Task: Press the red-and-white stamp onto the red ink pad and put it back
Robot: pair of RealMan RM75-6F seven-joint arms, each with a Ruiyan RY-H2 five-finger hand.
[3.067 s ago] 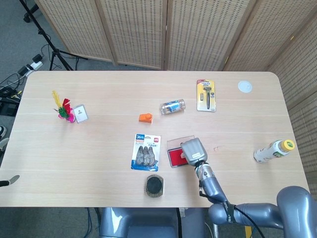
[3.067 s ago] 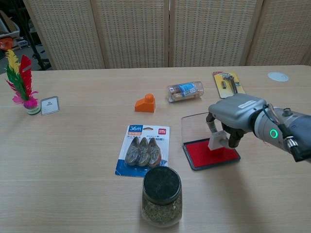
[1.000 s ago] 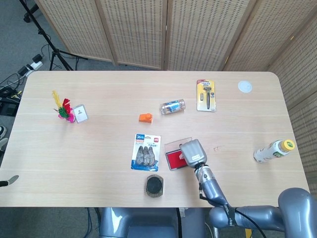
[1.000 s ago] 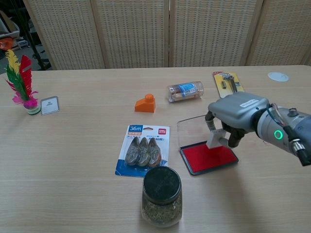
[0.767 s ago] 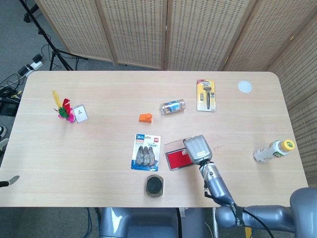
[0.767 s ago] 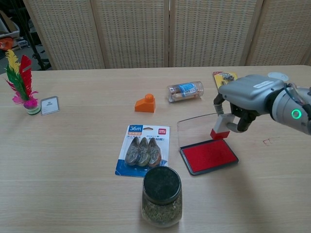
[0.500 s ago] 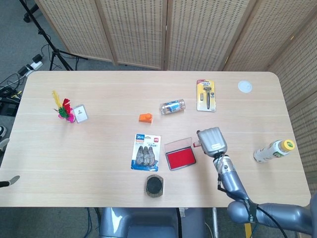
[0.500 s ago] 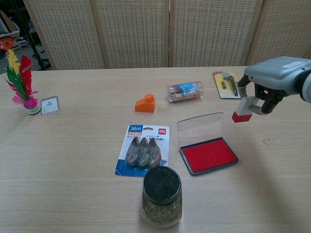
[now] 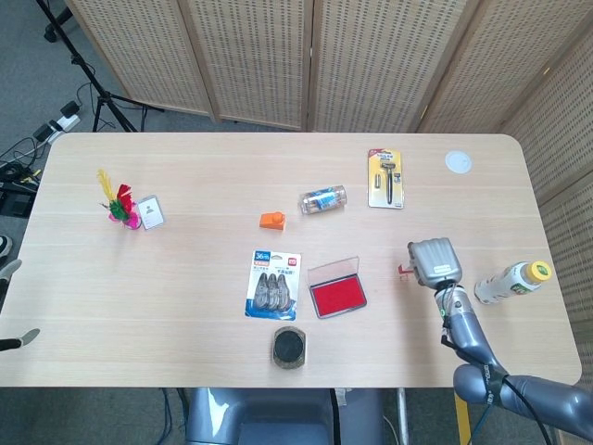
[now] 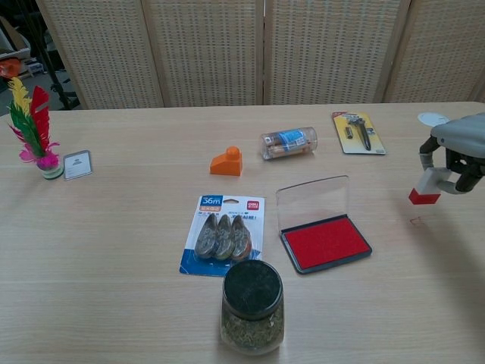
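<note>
From the head view, your right hand (image 9: 434, 261) hangs over the table (image 9: 185, 278), well right of the open red ink pad (image 9: 337, 297). From the chest view, its fingers (image 10: 458, 168) pinch the red-and-white stamp (image 10: 426, 188) above the tabletop, red end down, well apart from the pad.

Blister pack (image 10: 223, 234): "36m" in white on a blue corner patch, clear in the chest view; a red tag beside it carries a white brand word too small to read.
Cylinder (image 10: 289, 142): blue label with print, unreadable.
Razor card (image 10: 358, 133): yellow header, print unreadable.
Small card (image 10: 77, 164): dark marks, unreadable.
</note>
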